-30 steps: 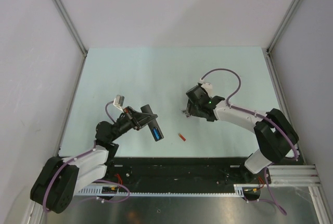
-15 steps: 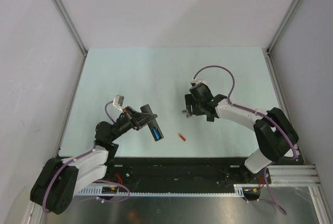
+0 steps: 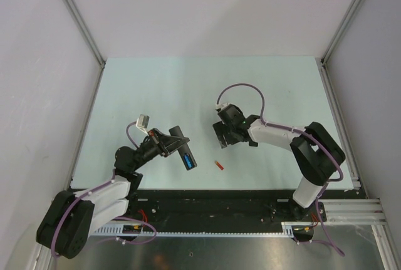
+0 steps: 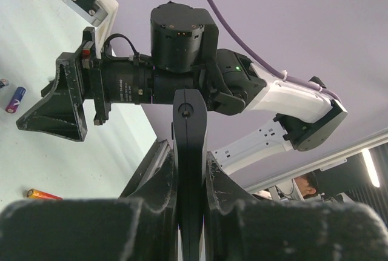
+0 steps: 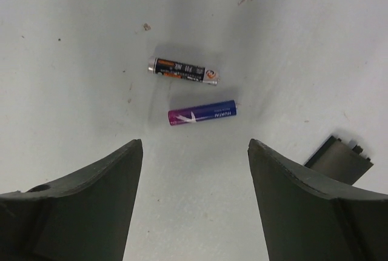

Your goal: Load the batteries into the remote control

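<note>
My left gripper (image 3: 166, 145) is shut on the black remote control (image 3: 182, 148) and holds it tilted above the table; a bright blue battery (image 3: 187, 160) sits in its open bay. In the left wrist view the remote (image 4: 190, 115) stands edge-on between the fingers. A red-orange battery (image 3: 218, 165) lies on the table between the arms and also shows in the left wrist view (image 4: 43, 194). My right gripper (image 3: 221, 135) is open and empty, hovering over two loose batteries: a dark one with an orange label (image 5: 183, 71) and a blue-purple one (image 5: 202, 113), both just ahead of its fingertips (image 5: 136, 146).
A small dark flat plastic piece (image 5: 338, 159) lies on the table to the right of the right gripper's fingers. The pale table (image 3: 156, 88) is walled by white panels at left, back and right. A black rail (image 3: 213, 204) runs along the near edge.
My right gripper has turned and come down a little, and now hangs over the two loose batteries. The left arm and the remote have not moved.
</note>
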Controlling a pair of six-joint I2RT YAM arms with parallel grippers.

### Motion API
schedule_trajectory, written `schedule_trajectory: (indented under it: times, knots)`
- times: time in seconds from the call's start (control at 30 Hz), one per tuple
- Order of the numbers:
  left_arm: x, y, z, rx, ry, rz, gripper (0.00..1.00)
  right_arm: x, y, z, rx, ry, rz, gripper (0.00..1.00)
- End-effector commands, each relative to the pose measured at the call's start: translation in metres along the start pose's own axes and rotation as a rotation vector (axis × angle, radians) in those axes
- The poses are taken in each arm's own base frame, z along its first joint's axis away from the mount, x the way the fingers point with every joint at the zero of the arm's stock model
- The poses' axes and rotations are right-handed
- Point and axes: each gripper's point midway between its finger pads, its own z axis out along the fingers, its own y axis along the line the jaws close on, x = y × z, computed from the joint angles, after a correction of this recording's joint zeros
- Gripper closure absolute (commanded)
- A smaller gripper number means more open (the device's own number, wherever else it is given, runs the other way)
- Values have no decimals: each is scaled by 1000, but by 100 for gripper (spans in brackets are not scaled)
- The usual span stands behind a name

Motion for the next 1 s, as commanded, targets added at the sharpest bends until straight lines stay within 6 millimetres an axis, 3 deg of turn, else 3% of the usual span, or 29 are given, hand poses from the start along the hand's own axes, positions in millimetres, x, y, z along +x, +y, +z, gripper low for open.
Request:
schedule_trajectory:
  times: [0.0,0.47,0.97]
  knots:
    - [7,8,-9,-11,7,14,100,-16,-3,5,39,-16,-60,26]
    - [8,11,-9,-17,11,16,100,-19,-11,22,25,23,-91,30]
    - [9,11,-9,-17,13,21,100,1,-2,29,-50,108,-78,41]
